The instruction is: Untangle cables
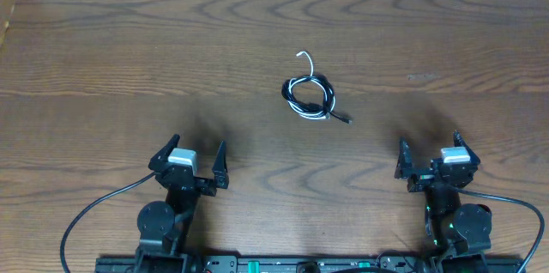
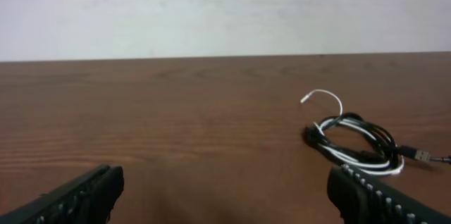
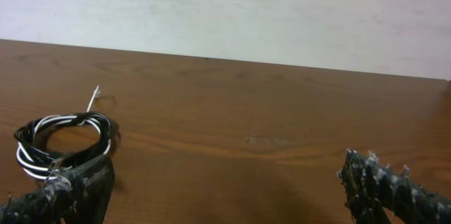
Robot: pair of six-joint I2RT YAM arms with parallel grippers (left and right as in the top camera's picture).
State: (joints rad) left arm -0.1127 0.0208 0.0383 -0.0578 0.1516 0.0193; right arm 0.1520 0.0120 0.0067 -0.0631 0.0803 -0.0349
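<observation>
Two cables coiled together in one small bundle mid-desk (image 1: 103, 67): black cable (image 1: 289, 92), white cable (image 1: 308, 65) | left gripper (image 1: 195, 154) spread wide, holding nothing, well apart from bundle | right gripper (image 1: 429, 148) also wide, empty

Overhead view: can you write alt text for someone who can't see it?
A black cable and a white cable lie coiled together in a small tangle on a wooden table. Below, the left gripper and right gripper sit apart from it, fingers open.
</observation>
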